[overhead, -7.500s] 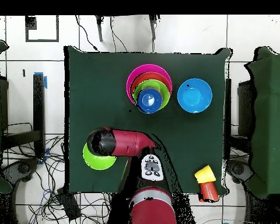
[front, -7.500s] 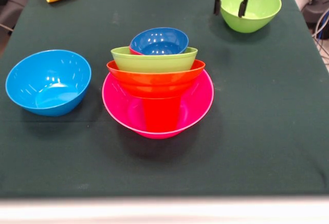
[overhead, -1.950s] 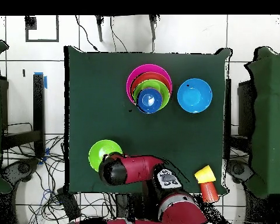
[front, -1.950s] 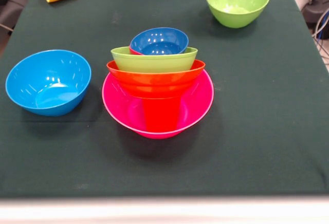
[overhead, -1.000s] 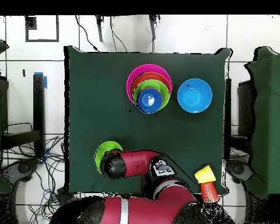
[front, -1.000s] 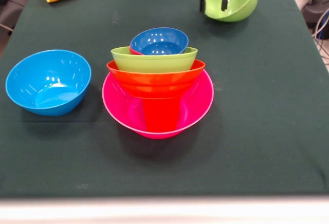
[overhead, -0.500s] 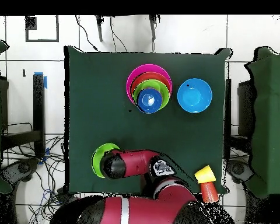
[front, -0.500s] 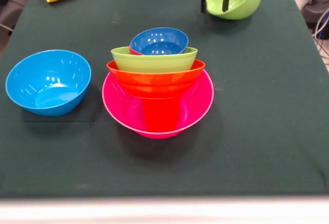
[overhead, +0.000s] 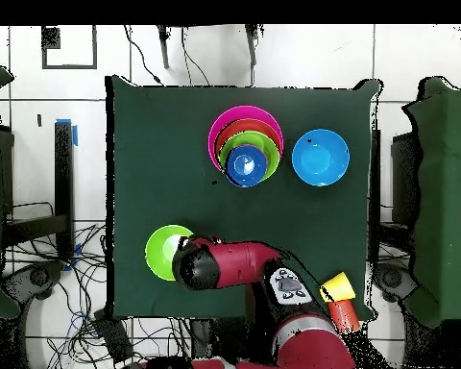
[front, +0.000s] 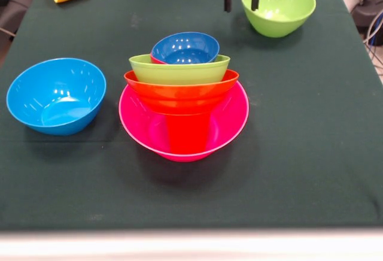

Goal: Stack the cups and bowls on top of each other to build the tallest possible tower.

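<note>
Nesting inside the tower [front: 183, 102]: stacked bowls.

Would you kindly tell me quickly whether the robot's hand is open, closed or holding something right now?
Hand: open, holding nothing; it hangs beside the rim of the lime green bowl.

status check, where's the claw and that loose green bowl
Claw open, empty, beside the loose green bowl. Bowl upright on the table, unstacked. Tower standing, path to it clear.
</note>
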Robot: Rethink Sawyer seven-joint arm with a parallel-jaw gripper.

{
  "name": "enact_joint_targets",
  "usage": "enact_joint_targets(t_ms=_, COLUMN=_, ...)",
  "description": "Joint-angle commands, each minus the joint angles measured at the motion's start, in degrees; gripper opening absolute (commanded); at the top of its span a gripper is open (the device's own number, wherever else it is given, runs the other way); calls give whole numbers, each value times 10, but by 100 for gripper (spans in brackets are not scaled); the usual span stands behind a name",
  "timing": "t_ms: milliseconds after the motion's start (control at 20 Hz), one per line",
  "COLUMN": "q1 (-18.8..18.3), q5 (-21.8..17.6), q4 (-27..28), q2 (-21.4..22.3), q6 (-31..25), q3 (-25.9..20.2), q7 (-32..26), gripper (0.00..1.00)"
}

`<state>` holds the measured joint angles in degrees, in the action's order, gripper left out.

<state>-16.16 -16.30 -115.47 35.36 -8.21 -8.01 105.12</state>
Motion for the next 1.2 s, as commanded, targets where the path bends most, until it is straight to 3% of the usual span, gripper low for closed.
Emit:
enact_joint_targets(t_ms=50, q1=-21, q5=-29, q4=-4, q2=21, q6=-65, q3=-62, q7=-12, gripper=100)
enact_joint_targets(t_ms=200, q1=-10, q5=-36, q4=17, q2=-14, q6=-41, q3=-52, q7=-1, gripper=100)
enact_joint_targets(t_ms=700, q1=27, q5=-28, q4=50, q2=-67, q6=5, q3=-33, q7=30, gripper=100)
enact_joint_targets(t_ms=950, q1=28, q5=-14, q4=30, q2=-46, q6=-16, q3=-47, q7=33, gripper=100)
enact_joint_targets(t_ms=1200, q1=31, q5=-17, q4=47, q2=-61, q6=-9, q3=-44, q7=29, gripper=100)
